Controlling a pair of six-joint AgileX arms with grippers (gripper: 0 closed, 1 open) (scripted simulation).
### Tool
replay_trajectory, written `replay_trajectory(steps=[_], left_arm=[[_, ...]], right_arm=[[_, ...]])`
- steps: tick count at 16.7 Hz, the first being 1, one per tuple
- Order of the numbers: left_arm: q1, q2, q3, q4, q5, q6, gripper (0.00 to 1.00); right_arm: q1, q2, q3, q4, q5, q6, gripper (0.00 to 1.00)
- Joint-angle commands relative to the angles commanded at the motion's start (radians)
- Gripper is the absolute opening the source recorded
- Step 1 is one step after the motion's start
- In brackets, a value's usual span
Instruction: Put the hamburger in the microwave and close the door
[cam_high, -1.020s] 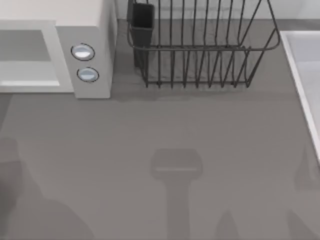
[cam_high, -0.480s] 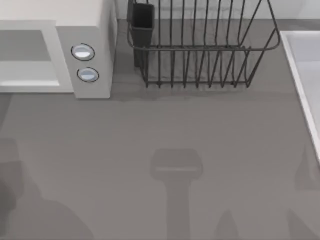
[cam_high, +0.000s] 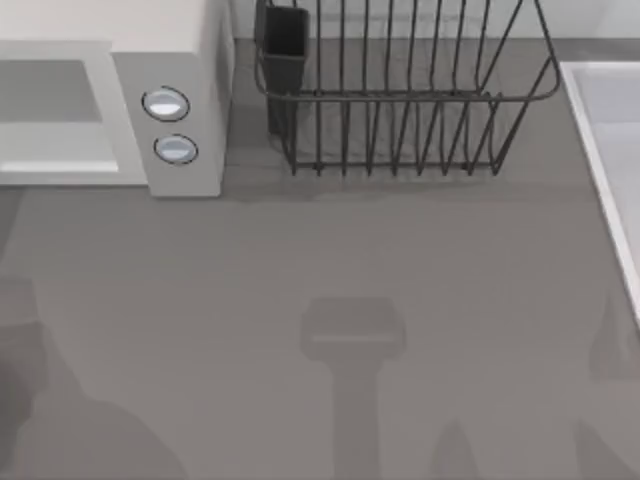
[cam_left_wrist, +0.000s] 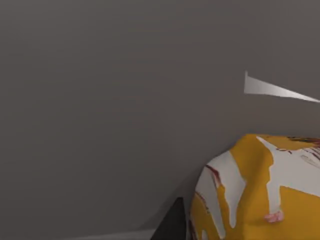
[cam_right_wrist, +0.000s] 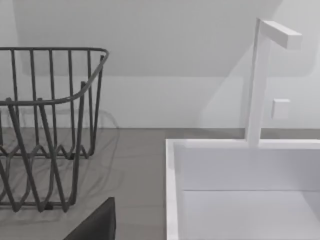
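**Burger under left wrist cam, microwave open at top-left**

Top view: you've got the microwave (cam_high: 185, 120) at the far left of the desk (cam_high: 330, 260), white box w/ two round silvery-blue knobs (cam_high: 166, 104) stacked on its side panel. Its grey cavity (cam_high: 50, 95) faces you, so it's standing open; the door itself can't be made out from here. Just right of the microwave sits the dark wire dish rack (cam_high: 400, 100) w/ a dark cup-like holder (cam_high: 284, 35) at its left end. At the desk's right edge there's a white sink (cam_high: 610, 150).

Left wrist view: the hamburger (cam_left_wrist: 260, 190) is close to the cam, orange-yellow w/ white streaks and a bit of pink, resting on grey desk surface. A dark wedge (cam_left_wrist: 172, 222) pokes in just beside it, likely part of your left claw, but you can't tell whether that claw is open, closed, or touching the burger.

Right wrist view: you see the dish rack's end, the sink's white rim (cam_right_wrist: 172, 190) and a white square-section faucet (cam_right_wrist: 260, 80) behind it. A dark corner (cam_right_wrist: 97, 225) sits at the frame edge near the rack; right claw's opening can't be told either.
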Motion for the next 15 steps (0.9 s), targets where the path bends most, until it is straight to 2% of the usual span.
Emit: replay_trajectory(steps=[6, 7, 10, 15], left_arm=[[0.0, 0.0, 0.0, 0.0, 0.0, 0.0, 0.0], [-0.006, -0.066, 0.027, -0.087, 0.007, -0.028, 0.0], [-0.006, -0.079, 0.056, -0.127, 0.005, -0.024, 0.0], [-0.008, -0.154, 0.184, -0.353, 0.004, -0.023, 0.0]], right_arm=[[0.0, 0.0, 0.0, 0.0, 0.0, 0.0, 1.0], [0.0, 0.0, 0.0, 0.0, 0.0, 0.0, 1.0], [0.0, 0.0, 0.0, 0.0, 0.0, 0.0, 1.0], [0.0, 0.0, 0.0, 0.0, 0.0, 0.0, 1.0]])
